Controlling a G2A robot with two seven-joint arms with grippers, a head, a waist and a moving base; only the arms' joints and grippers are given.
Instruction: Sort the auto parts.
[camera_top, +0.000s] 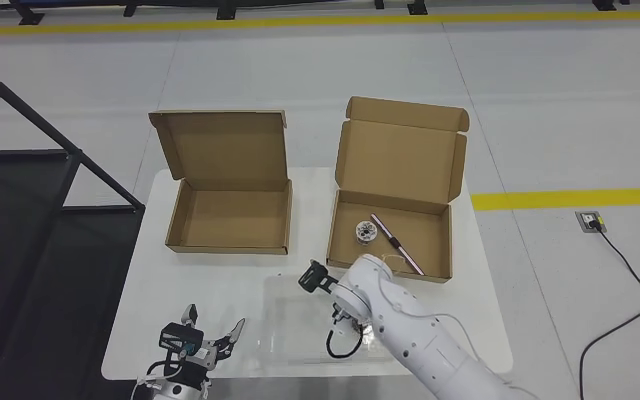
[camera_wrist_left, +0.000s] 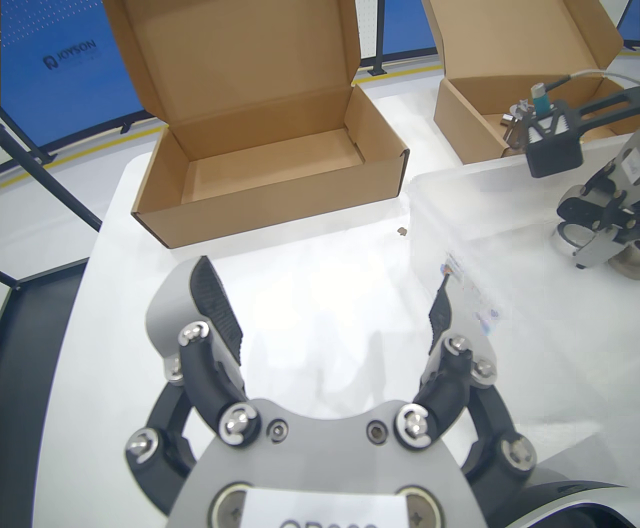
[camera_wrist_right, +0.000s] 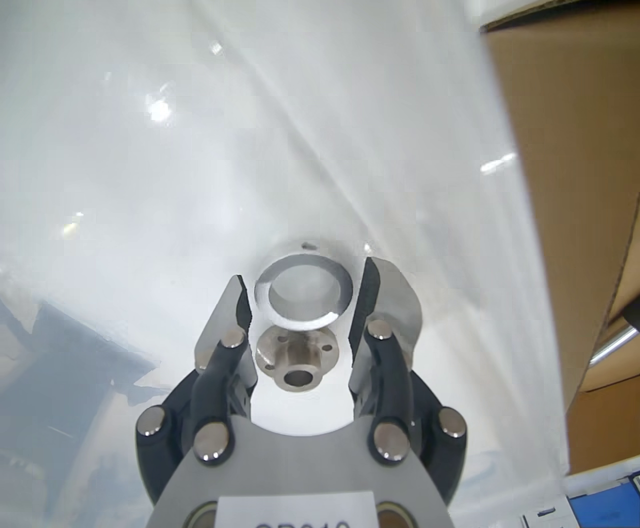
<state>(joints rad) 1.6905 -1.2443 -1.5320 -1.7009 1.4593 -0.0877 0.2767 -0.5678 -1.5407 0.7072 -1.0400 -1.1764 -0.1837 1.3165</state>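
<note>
The right gripper (camera_wrist_right: 305, 280) hangs inside the clear bin (camera_top: 290, 320) at the bench's (camera_top: 150, 290) near edge. Its jaws stand apart on either side of a metal ring (camera_wrist_right: 305, 322), whose bore faces the wrist. A flanged hub (camera_wrist_right: 295, 362) sits just beside the ring, bore likewise. The left gripper (camera_top: 205, 340), spread wide, hovers over bare bench by the front-left corner. In the right box (camera_top: 430, 225) a rod (camera_top: 396, 243) lies diagonally.
</note>
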